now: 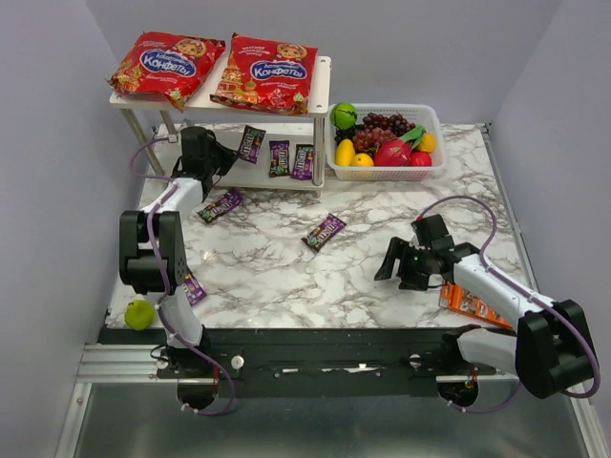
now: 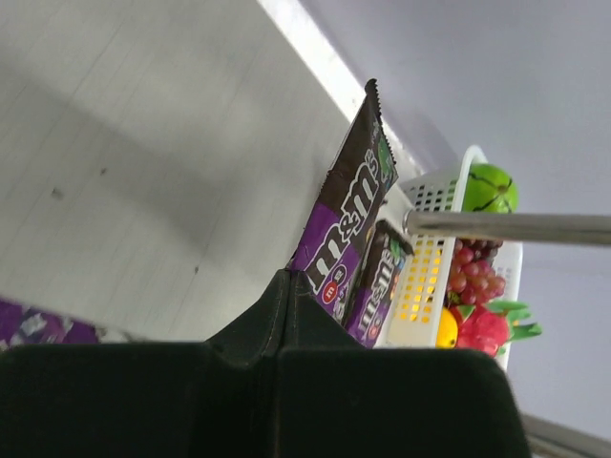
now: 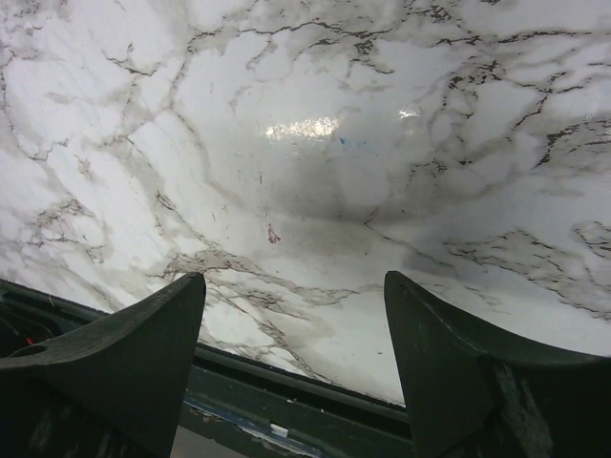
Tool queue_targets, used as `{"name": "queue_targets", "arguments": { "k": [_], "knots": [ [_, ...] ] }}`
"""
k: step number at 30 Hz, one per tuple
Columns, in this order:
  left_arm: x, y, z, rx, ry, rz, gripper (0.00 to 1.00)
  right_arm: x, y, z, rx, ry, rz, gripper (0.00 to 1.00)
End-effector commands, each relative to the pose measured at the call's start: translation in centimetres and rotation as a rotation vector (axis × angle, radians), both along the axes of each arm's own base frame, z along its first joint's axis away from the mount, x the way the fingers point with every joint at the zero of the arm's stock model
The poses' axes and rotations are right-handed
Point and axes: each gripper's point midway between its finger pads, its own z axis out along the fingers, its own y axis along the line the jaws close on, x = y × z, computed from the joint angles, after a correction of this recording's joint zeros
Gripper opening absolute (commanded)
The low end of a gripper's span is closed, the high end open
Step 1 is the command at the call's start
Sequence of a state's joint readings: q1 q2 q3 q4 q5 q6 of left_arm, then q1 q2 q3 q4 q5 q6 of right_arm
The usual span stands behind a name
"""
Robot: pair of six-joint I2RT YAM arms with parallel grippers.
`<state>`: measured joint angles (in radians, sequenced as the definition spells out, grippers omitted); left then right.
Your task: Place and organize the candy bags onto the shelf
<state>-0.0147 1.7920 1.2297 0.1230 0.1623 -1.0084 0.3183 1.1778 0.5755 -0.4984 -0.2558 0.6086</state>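
Overhead, in the top external view, a white two-tier shelf of pale boards on thin metal legs (image 1: pixel 322 81) is shown at the far left of a grey-veined marble table (image 1: pixel 382 205). Two large glossy red pillow bags (image 1: pixel 167 65) (image 1: pixel 264 72) are laid side by side on its upper board, and two small dark purple candy packets (image 1: pixel 251 143) (image 1: pixel 279 157) (image 1: pixel 304 161) are seen on its lower board, with a third held above it by the left gripper. Three more candy packets (image 1: pixel 221 205) (image 1: pixel 324 231) (image 1: pixel 194 286) are scattered in front of the shelf. A white plastic basket of fruit (image 1: pixel 431 116) is set just right of the shelf. The left gripper (image 1: pixel 227 155) is positioned at the left end of the lower board. The right gripper (image 1: pixel 406 267) is positioned well in front of the shelf, towards the right.

In the left wrist view, the jaws are seen pressed together. The lower corner of the nearest packet is pinched between the fingertips.

In the right wrist view, the jaws are spread wide, with only bare marble between them.
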Motion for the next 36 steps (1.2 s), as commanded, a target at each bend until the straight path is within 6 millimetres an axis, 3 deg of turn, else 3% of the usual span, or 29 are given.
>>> {"name": "queue_targets", "arguments": {
  "k": [1,10,20,23,24,27,30,34,35,36],
  "knots": [
    [3.0,0.8,0.5,-0.015,-0.039,0.054,0.0,0.6,-0.6,0.3,-0.04,-0.008,-0.009,0.84],
    [2.1,0.8,-4.5,-0.048,0.061,0.071,0.0,0.6,-0.8,0.2,-0.044,-0.001,-0.02,0.84],
    [0.8,0.3,-7.1,-0.086,0.108,0.072,0.04,0.4,-0.7,0.1,-0.043,0.004,-0.022,0.84],
    [0.5,0.4,-7.1,-0.084,0.11,0.074,0.23,0.4,-0.7,0.2,-0.041,0.002,-0.023,0.84],
    [0.5,0.5,-6.8,-0.08,0.105,0.075,0.35,0.4,-0.8,0.3,-0.04,-0.003,-0.025,0.84],
    [0.2,0.8,-6.3,-0.06,0.11,0.084,0.57,0.4,-0.8,0.3,-0.038,-0.005,-0.026,0.84],
    [-0.1,1.0,-5.1,-0.03,0.097,0.082,0.71,0.3,-0.7,0.4,-0.034,-0.01,-0.025,0.84],
    [-1.2,1.2,-3.4,0.009,0.088,0.065,0.79,0.3,-0.6,0.5,-0.024,-0.013,-0.02,0.84],
    [-2.0,1.2,-3.8,0.018,0.109,0.057,0.8,0.3,-0.4,0.6,-0.016,-0.014,-0.017,0.84],
    [-2.5,1.2,-2.8,0.034,0.091,0.044,0.81,0.3,-0.3,0.7,-0.009,-0.016,-0.016,0.84]
  ]
}}
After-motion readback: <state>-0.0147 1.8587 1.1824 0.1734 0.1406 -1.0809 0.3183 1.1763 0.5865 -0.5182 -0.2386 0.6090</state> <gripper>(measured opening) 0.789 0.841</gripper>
